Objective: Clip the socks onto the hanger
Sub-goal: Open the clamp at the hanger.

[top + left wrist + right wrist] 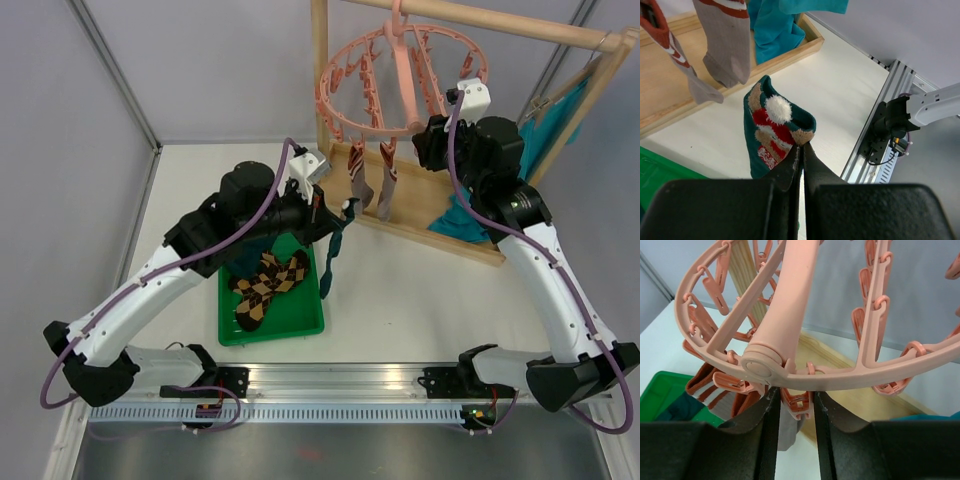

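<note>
My left arm stretches forward from its base with the elbow lifted. The left claw (801,150) is clenched on an edge of the dark teal sock (772,125), which dangles free, lower than the hanger (405,75) and to its left. My right arm rears up steeply, its wrist tucked in under the hanger. The right claw (796,397) is squeezed onto one clip peg (799,404) on the hanger's underside. Two grey-brown socks (358,175) hang clipped beneath the hanger. The argyle socks (265,285) lie in the green tray (270,338), well to the hanger's left and nearer my bases.
</note>
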Controlling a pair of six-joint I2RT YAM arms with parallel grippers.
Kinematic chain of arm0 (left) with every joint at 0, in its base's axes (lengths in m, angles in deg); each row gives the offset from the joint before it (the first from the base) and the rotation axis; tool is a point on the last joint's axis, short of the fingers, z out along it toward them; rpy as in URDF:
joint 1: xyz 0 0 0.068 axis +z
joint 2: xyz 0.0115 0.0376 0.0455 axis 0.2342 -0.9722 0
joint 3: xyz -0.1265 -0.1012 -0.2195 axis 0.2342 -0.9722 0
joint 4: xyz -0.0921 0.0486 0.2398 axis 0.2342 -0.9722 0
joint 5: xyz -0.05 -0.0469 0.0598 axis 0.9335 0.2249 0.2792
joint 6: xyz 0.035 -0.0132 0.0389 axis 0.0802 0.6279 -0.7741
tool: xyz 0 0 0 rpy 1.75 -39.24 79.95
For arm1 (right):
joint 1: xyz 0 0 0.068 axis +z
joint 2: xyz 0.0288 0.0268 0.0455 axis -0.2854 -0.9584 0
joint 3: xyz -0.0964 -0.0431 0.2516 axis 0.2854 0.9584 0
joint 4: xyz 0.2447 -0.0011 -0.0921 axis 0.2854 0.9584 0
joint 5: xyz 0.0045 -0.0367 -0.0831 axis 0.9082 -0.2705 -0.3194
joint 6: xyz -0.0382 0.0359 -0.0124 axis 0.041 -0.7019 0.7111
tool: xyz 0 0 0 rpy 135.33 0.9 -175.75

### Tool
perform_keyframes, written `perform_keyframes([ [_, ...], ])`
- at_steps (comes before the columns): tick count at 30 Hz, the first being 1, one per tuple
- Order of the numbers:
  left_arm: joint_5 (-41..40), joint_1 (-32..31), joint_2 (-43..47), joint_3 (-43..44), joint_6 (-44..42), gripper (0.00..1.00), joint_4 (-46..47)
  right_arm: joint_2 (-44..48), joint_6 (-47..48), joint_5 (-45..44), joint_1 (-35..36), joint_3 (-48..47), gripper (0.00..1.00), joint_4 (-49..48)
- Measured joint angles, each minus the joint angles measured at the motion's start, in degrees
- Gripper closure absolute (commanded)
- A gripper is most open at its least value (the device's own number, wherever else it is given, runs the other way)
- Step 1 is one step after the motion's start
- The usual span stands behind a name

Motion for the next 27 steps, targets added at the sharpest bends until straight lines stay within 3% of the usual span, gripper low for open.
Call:
perform_keyframes([
  [19,3.58,0.00,-7.30,-0.11,0.83,0.98,5.79,0.48,-7.78,-8.98,11.96,-1.49,1.00,-0.24],
  [27,3.30,0.00,-7.89,-3.58,1.64,0.98,16.76,-0.85,-12.72,-15.50,15.69,-3.39,1.00,0.61],
])
